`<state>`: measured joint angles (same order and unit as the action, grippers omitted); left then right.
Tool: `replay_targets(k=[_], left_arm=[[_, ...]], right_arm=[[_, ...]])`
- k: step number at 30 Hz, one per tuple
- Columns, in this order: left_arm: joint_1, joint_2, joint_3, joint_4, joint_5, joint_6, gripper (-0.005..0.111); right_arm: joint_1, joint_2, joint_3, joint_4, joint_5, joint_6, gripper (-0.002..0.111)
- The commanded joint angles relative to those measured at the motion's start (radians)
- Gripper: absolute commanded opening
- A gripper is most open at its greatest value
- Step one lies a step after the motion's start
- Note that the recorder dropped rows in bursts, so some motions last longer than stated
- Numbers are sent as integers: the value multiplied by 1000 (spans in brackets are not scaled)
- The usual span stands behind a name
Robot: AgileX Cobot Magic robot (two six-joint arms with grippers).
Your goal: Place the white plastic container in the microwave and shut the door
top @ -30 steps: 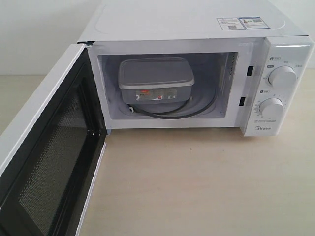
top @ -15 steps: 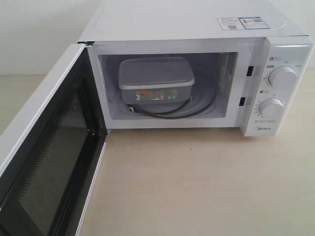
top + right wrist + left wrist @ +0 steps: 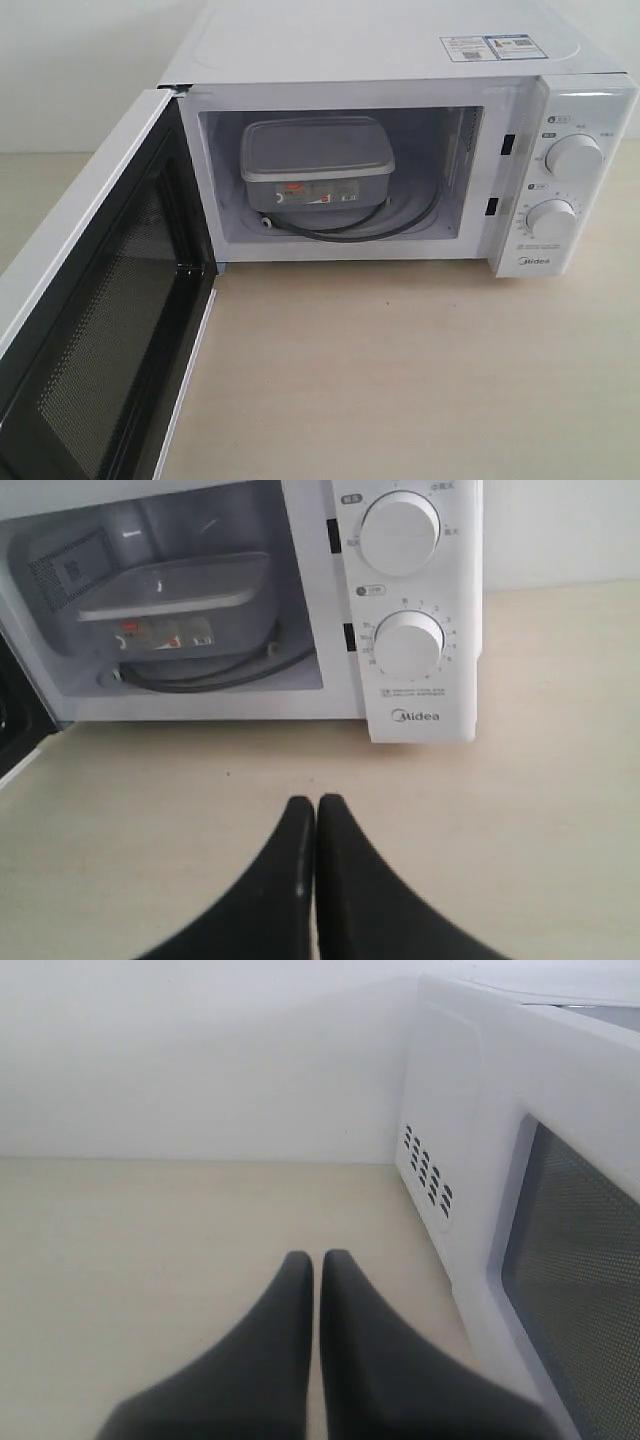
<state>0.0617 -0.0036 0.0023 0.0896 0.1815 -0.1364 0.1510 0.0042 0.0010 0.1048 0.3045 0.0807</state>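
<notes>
Here, a pale wooden table [image 3: 400,380] is carrying a white microwave [image 3: 350,50], which is standing with its cavity facing the exterior camera. The door [image 3: 90,330] is hanging wide open on the left, showing its black mesh inner face.

Inside the cavity, the container [image 3: 316,160] is sitting level on the glass turntable [image 3: 410,222], in the left half and set back from the opening. It is looking like a translucent, greyish-white rectangular box with rounded corners. A flat rimmed lid [image 3: 312,148] is covering it. A small label [image 3: 300,190] with red marks is facing the opening. A dark ring is showing beneath the box.

On the right panel, two round white dials [image 3: 574,155] are sitting one above the other, and a sticker [image 3: 487,46] is lying on the top near the right front corner.

The left gripper [image 3: 317,1265] is hovering over the table near the door's outer face, its black fingers pressing together with nothing between them. The right gripper [image 3: 316,805] is hovering over the table in front of the dials, its jaws likewise clenched and empty.
</notes>
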Motion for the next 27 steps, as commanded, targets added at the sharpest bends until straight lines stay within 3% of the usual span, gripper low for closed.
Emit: replay_targets(k=[1, 27], left_arm=[[-2, 4, -2, 0, -2, -2, 4], [-2, 4, -2, 0, -2, -2, 4]], right_arm=[[-3, -4, -1, -92, 40, 43, 0], [-3, -4, -1, -92, 40, 45, 0]])
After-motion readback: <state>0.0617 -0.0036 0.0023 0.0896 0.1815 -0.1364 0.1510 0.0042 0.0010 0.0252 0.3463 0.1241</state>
